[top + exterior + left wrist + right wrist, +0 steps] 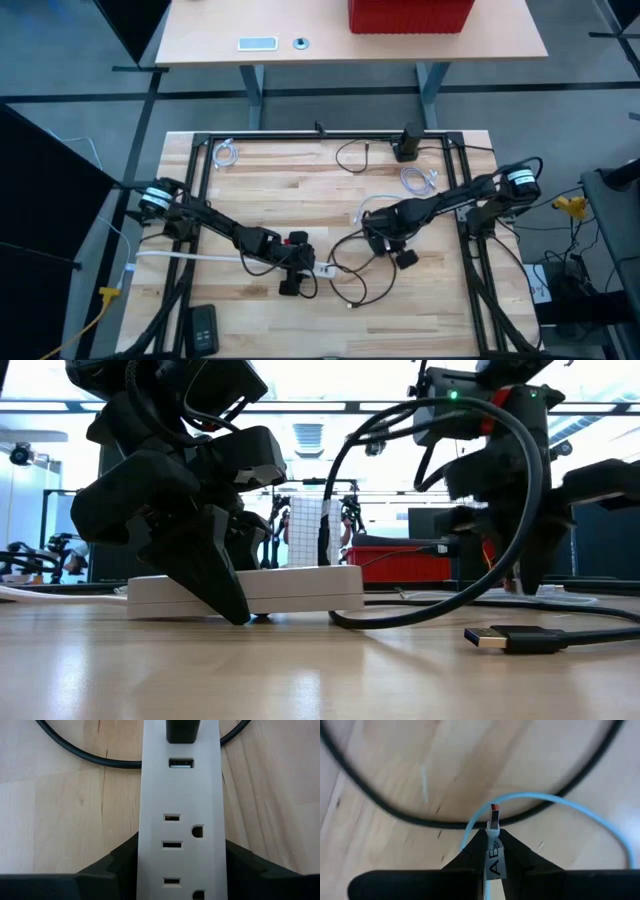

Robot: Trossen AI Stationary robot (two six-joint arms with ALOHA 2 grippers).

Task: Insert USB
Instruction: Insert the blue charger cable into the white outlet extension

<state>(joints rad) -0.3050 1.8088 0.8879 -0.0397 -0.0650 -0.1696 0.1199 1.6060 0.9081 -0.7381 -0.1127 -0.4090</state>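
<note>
I see a pale butcher-block worktop (300,190) with light wood strips, and on it a white power strip (180,820) whose sockets show dark. A black cable (90,757) curves behind it. My right gripper (492,832) is black; the USB plug (494,817) it pinches is silver with a red insert, on a light blue cord (555,800)

Pale wood table (60,820) (visible grain), smooth white plastic power strip (182,845), glossy black cable (80,752)
</note>
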